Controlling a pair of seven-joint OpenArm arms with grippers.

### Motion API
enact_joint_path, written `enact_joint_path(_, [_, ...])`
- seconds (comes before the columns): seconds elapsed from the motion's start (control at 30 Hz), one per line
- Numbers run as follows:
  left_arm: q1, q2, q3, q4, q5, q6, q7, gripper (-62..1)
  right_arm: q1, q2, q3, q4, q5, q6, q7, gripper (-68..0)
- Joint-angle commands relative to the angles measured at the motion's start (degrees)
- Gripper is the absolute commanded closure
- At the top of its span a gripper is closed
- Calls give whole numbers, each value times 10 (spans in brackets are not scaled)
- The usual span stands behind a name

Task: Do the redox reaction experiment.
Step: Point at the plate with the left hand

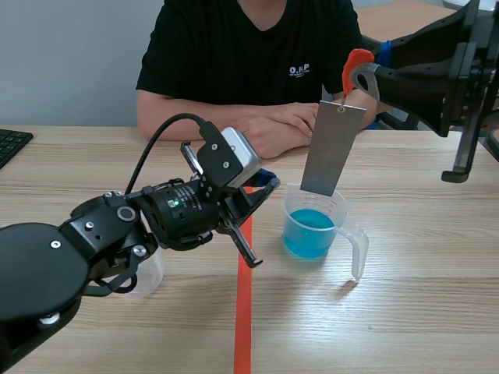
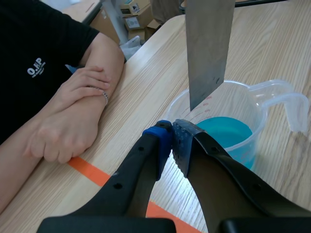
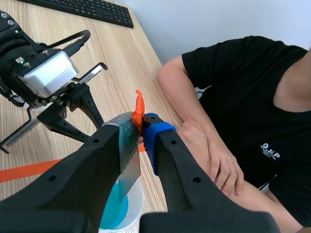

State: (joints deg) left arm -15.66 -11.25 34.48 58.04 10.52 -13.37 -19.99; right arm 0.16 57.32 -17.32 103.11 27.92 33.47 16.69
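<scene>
Right hand [image 3: 141,128] clamped on clip [image 1: 355,66], plate [image 1: 334,148] hanging over beaker [image 1: 340,212]; left hand [image 2: 171,141] closed beside

a plain, pale grey-blue wall [image 1: 70,54] runs behind a light wood-grain table [image 1: 405,312], which is evenly and softly lit. an orange-red tape line [image 1: 243,327] runs from the table's near edge toward its middle. a black keyboard [image 1: 12,144] lies at the left edge, a second wooden tabletop [image 1: 405,17] stands beyond the far right corner, and some boxes [image 2: 132,22] sit past the far edge.
</scene>
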Motion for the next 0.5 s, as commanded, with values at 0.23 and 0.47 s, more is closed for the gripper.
enact_joint_path(0.23, [-15,31,-3,-4,23,4,5,-40,13,4,5,3,9,-4,17,-17])
enact_joint_path(0.47, [-15,38,-3,-4,33,17,5,-40,13,4,5,3,9,-4,17,-17])
